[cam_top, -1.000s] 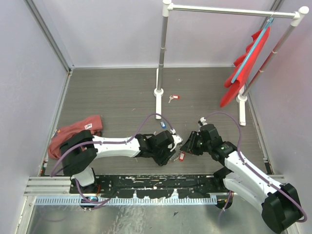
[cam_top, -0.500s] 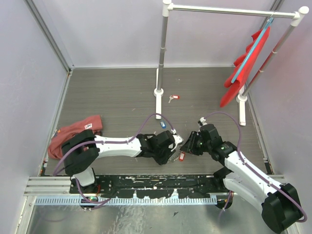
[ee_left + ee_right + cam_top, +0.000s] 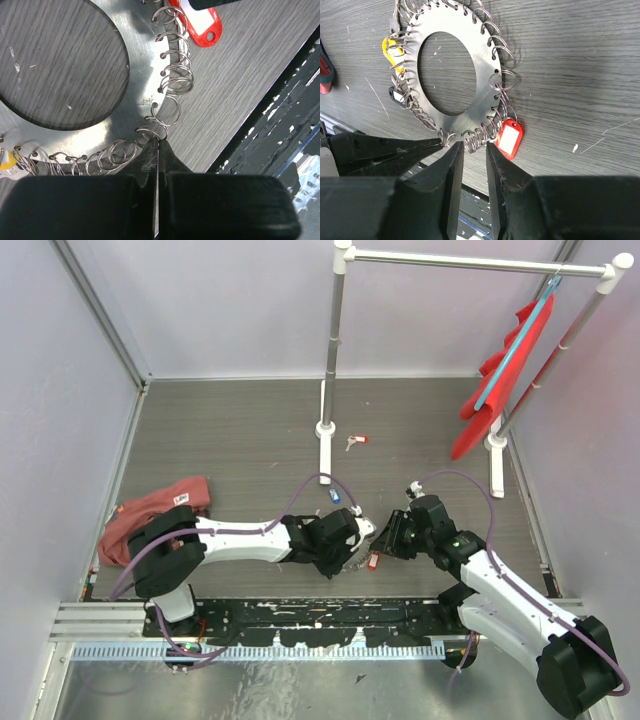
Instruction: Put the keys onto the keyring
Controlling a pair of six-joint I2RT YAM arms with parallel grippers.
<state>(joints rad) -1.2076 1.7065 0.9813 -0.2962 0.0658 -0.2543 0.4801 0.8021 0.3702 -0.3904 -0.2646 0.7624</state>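
Observation:
The keyring [image 3: 482, 75] is a flat silver disc with a wide hole and many small wire loops round its rim; it lies on the grey table and also shows in the left wrist view [image 3: 125, 120]. A red tag [image 3: 509, 140], a yellow tag [image 3: 390, 50] and a black tag [image 3: 397, 95] hang on it. My left gripper [image 3: 159, 142] is shut on one small loop at the rim. My right gripper [image 3: 474, 147] is open, its fingers either side of loops next to the red tag. In the top view both grippers [image 3: 350, 555] [image 3: 385, 538] meet over it. A loose red key [image 3: 356, 441] and a blue key [image 3: 335, 496] lie farther back.
A clothes rack's pole base [image 3: 326, 430] stands just left of the loose red key; a red garment [image 3: 505, 370] hangs at the right. A red cloth [image 3: 150, 512] lies at the left. A black rail [image 3: 320, 615] runs along the near edge.

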